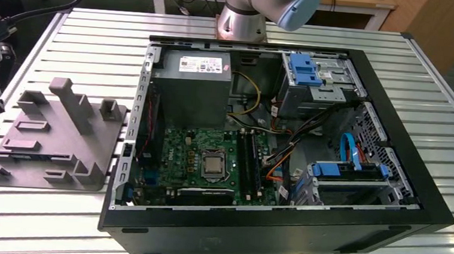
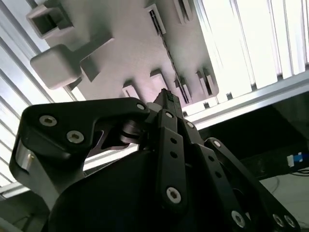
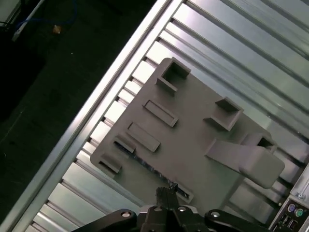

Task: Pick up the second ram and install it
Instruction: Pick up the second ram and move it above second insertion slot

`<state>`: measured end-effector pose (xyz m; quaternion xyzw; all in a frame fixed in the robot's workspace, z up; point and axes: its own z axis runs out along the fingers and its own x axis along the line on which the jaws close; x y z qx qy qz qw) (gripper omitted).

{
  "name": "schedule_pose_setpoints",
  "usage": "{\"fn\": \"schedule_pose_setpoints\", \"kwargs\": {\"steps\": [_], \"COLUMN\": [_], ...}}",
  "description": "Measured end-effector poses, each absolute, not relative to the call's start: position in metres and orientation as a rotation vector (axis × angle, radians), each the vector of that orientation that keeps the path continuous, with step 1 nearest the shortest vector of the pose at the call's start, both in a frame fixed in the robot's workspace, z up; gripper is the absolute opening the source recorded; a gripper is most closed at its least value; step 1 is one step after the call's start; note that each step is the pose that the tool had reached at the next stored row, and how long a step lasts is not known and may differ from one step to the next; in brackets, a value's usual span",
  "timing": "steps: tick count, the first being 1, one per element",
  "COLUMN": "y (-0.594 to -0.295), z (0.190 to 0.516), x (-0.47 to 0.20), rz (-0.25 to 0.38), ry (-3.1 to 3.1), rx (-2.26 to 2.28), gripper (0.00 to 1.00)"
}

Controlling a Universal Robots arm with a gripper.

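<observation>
The gripper (image 3: 167, 191) is hovering above the grey fixture tray (image 3: 193, 140). Its 2 fingertips are pressing together with no gap showing, and nothing is visibly caught between them. The second ram (image 3: 145, 162) is lying as a dark, speckled strip in a long slot of the tray, just above and left of the gripper's tip in the first wrist view. In the exterior view the ram (image 1: 33, 155) is sitting at the lower left of the frame, well apart from the open computer case (image 1: 284, 227) at centre. The stick is probably light, stiff and thin, but fragile. The safest hold is likely across its 2 flat faces near mid-length of the upper edge, so it is not tilting or flexing when lifted.
</observation>
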<state>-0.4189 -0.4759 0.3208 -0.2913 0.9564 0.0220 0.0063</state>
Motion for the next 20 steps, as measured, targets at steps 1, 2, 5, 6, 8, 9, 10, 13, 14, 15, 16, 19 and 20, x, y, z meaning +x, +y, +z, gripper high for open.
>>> {"fn": "schedule_pose_setpoints", "kwargs": {"steps": [1,2,5,6,8,9,10,13,14,15,16,19,20], "y": [-0.4759,-0.4759,-0.4759,-0.4759,-0.4759,-0.4759,-0.4759,-0.4759,-0.4759,-0.4759,-0.4759,-0.4759,-0.4759], "z": [0.3208,0.3207,0.3206,0.3205,0.3204,0.3203,0.3203,0.3201,0.3201,0.32,0.3199,0.3198,0.3197], "x": [-0.4189,-0.4189,-0.4189,-0.4189,-0.4189,-0.4189,-0.4189,-0.4189,-0.4189,-0.4189,-0.4189,-0.4189,-0.4189], "rz": [0.069,0.069,0.07,0.07,0.07,0.07,0.07,0.071,0.071,0.071,0.071,0.071,0.071], "ry": [2.985,2.976,2.95,2.94,2.921,2.911,2.901,2.868,2.857,2.846,2.834,2.798,2.785], "rx": [-0.939,-0.965,-1.048,-1.075,-1.128,-1.154,-1.181,-1.261,-1.287,-1.313,-1.339,-1.417,-1.442], "gripper": [0.1,0.1,0.1,0.1,0.1,0.1,0.1,0.1,0.1,0.1,0.1,0.1,0.1]}}
